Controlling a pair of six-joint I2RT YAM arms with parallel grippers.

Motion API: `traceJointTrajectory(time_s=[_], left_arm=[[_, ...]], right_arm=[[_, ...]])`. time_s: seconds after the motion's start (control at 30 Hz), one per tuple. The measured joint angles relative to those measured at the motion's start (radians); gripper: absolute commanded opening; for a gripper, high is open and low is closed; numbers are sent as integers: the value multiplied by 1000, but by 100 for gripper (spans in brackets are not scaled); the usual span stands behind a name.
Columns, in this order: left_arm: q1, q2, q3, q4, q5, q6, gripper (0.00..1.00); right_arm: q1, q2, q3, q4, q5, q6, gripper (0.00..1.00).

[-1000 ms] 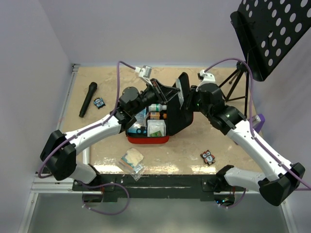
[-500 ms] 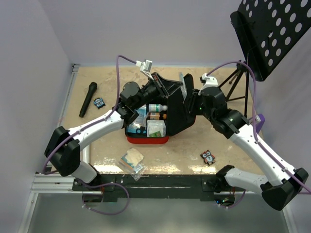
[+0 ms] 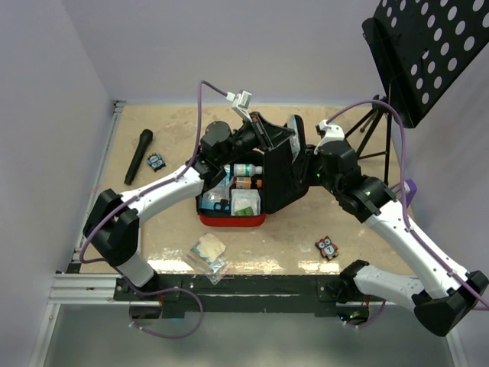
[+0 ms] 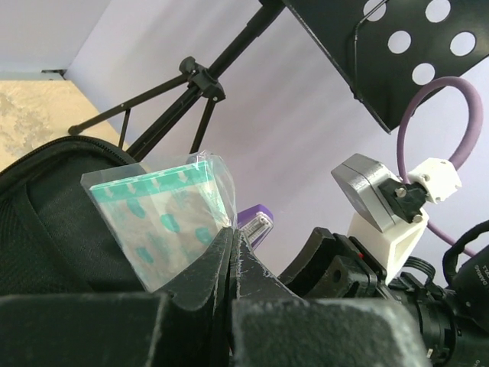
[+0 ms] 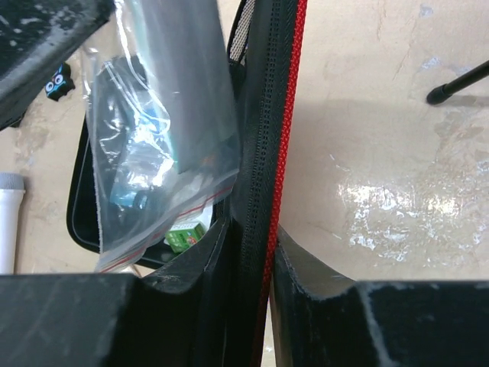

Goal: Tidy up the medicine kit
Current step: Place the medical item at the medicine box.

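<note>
The medicine kit lies open mid-table, its red base holding bottles and boxes and its black-lined lid standing upright. My right gripper is partly open around the lid's zipper edge, with one finger on each side. My left gripper is above the lid's inner face, shut on a corner of a clear plastic bag with teal spots. Its fingertips are pressed together. The bag hangs against the lid's inner side in the right wrist view.
A black microphone and a small owl figure lie at the left. A second owl figure lies at the front right, and a clear bag of items at the front edge. A music stand and its tripod legs stand at the back right.
My left gripper has moved right and up with the bag, closer to the lid's top. The right gripper has shifted slightly, and the lid leans slightly further open.
</note>
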Motion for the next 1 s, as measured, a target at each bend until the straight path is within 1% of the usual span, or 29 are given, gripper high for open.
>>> traceJointTrajectory(time_s=[0.2, 0.43, 0.57, 0.8, 0.83, 0.9, 0.97, 1.0], left_arm=[[0, 37, 65, -78, 10, 2, 0], [7, 80, 160, -264, 6, 8, 0], [26, 95, 173, -335, 8, 10, 0], [53, 132, 202, -407, 47, 6, 1], [54, 139, 215, -421, 53, 9, 7], [53, 143, 228, -439, 63, 22, 35], [53, 143, 235, -452, 72, 37, 58], [53, 143, 235, -457, 75, 46, 66]], right_arm=[[0, 0, 0, -2, 1, -7, 27], [0, 0, 0, -2, 1, -8, 29], [0, 0, 0, -2, 1, -10, 29], [0, 0, 0, -2, 1, -11, 31], [0, 0, 0, -2, 1, -11, 31], [0, 0, 0, -2, 1, -11, 32], [0, 0, 0, -2, 0, -11, 31], [0, 0, 0, -2, 0, -11, 31]])
